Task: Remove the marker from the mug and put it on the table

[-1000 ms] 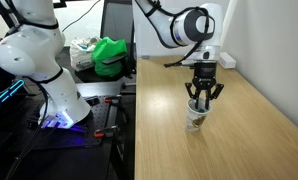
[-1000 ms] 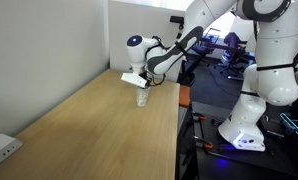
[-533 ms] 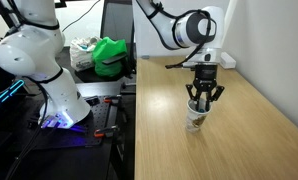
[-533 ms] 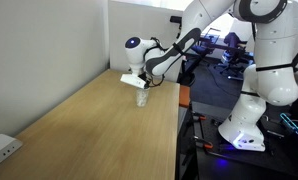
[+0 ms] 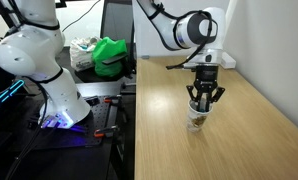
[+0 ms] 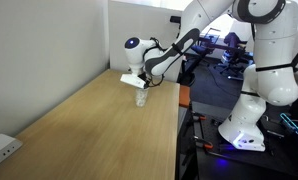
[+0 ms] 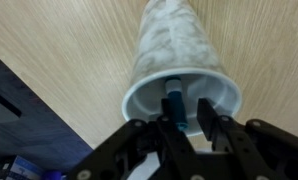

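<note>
1. Change: almost none over the last second. The gripper (image 5: 204,102) hangs over the mug (image 5: 196,120) as before, so extraction has not begun.
2. Marker (image 7: 173,98): upright inside the mug, which stands on the table (image 5: 244,140), inward from the edge beside the robot's base.
3. Claw: spread, with the fingers at the mug's mouth flanking the marker top and a gap visible between them.
4. Arm: forearm reaching out level, wrist pointing down at a tilt.

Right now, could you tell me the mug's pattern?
The mug is white with mottled grey-green print; wrist view.
</note>
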Tool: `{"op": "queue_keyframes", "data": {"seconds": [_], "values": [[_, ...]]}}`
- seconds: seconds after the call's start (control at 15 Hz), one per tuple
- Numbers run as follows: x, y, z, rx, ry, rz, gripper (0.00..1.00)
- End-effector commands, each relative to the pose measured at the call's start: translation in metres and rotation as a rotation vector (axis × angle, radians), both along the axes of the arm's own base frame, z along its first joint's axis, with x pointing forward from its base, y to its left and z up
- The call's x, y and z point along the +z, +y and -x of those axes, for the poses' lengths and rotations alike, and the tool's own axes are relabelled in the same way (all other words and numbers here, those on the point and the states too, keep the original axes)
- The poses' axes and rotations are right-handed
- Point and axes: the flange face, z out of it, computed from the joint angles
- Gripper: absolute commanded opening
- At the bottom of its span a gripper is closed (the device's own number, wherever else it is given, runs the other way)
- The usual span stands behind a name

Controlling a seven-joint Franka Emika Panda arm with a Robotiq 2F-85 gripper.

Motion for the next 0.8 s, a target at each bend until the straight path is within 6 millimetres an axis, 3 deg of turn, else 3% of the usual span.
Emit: {"op": "queue_keyframes", "data": {"seconds": [0.0,0.13,0.27,0.73], "values": [[0.004,-0.002,-0.004,0.01,0.03,0.018,0.09],[0.004,-0.001,-0.004,0.011,0.031,0.022,0.01],[0.004,0.001,-0.003,0.015,0.032,0.022,0.05],[0.014,0.021,0.002,0.054,0.028,0.023,0.05]]}}
